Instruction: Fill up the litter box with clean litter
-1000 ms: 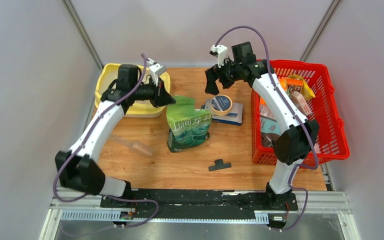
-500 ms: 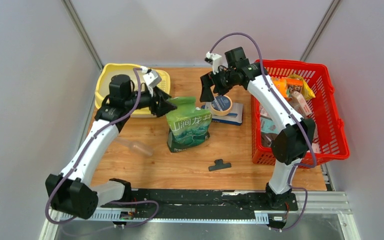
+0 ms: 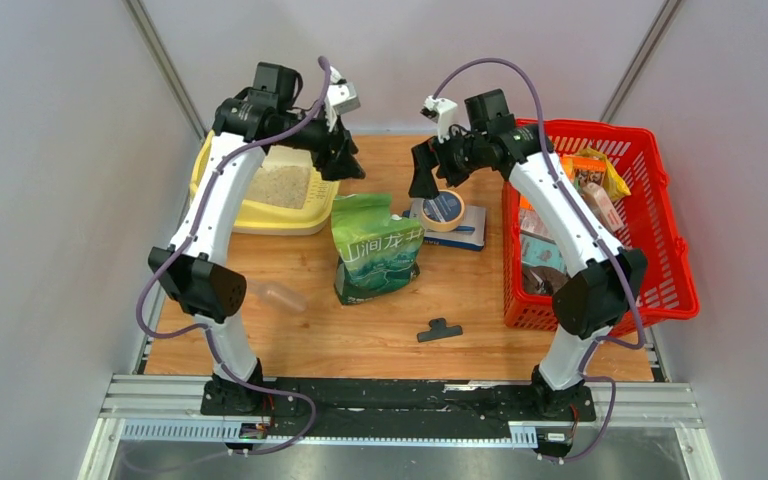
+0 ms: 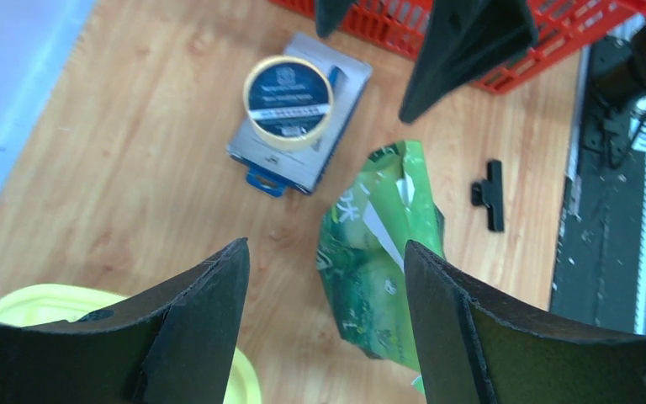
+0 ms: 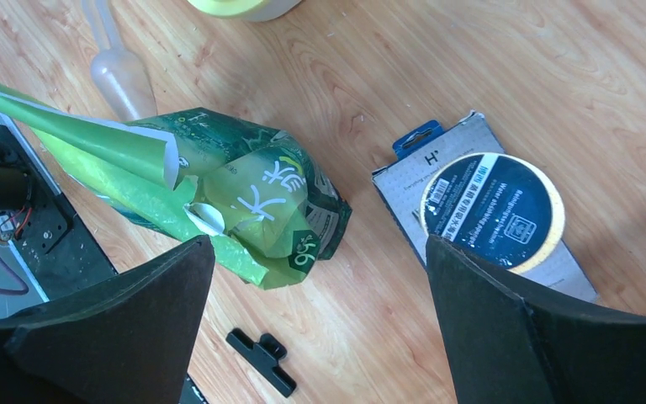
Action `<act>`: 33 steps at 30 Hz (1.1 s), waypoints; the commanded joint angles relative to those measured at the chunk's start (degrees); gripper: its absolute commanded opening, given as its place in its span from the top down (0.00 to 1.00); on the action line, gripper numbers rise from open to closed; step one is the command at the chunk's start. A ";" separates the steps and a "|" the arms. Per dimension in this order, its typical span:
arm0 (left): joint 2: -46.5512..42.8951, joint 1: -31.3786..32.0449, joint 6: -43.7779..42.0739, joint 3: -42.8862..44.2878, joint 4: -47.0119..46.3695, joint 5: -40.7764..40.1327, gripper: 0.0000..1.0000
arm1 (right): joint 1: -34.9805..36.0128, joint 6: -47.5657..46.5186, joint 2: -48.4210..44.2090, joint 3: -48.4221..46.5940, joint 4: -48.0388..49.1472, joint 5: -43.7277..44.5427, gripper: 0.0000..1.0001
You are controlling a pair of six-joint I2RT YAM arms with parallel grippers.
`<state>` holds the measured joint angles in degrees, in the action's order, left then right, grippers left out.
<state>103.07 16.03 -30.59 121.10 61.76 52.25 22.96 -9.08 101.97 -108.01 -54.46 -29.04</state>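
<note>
Finding left gripper [image 4: 324, 252] and right gripper [image 5: 320, 240] both wide, empty. The green pouch [image 3: 375, 245] stands open below, between them, litter box [image 3: 260, 216] under my left jaws. A clumsy regrasp could topple the pouch, spilling its contents

Green pouch [image 4: 374, 261], tape roll [image 4: 289, 99], black clip [image 4: 490, 194]

Table [image 3: 380, 335]: rectangular top of light wood grain, lightly scuffed.
Back wall [image 3: 400, 50]: plain pale grey panel, behind the table's far edge.
Left wall [image 3: 50, 200], right wall [image 3: 745, 150]: matching pale grey panels, close along the table's side edges.
Left post [image 3: 165, 68], right post [image 3: 640, 60]: slim metal uprights at the far corners, where the panels meet.
Rail [image 3: 660, 405]: ribbed aluminium, along the table's near edge, with a black plate [image 3: 410, 392] on it.
Grey surface [image 3: 410, 460]: dull sheet below the rail.
Light: even, soft, with faint shadows.
</note>
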 commanded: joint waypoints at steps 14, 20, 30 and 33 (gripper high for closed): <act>3.71 7.17 -4.22 -1.22 17.26 -3.04 0.44 | -3.10 2.31 -2.04 0.43 1.72 -1.11 0.00; 4.60 7.26 -3.51 -1.22 16.64 -0.49 0.76 | -1.78 2.93 -2.30 2.18 0.93 -1.02 0.00; -13.48 7.17 -1.93 -21.01 -7.36 -0.40 1.00 | 2.44 1.88 -2.75 3.77 -0.39 2.32 0.00; -23.06 7.17 2.72 -34.38 -23.89 -0.22 1.00 | 3.93 0.83 -1.95 2.19 -0.83 3.54 0.00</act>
<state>92.73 23.14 -31.99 98.13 59.90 49.47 25.52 -7.22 100.20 -103.35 -55.18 -27.57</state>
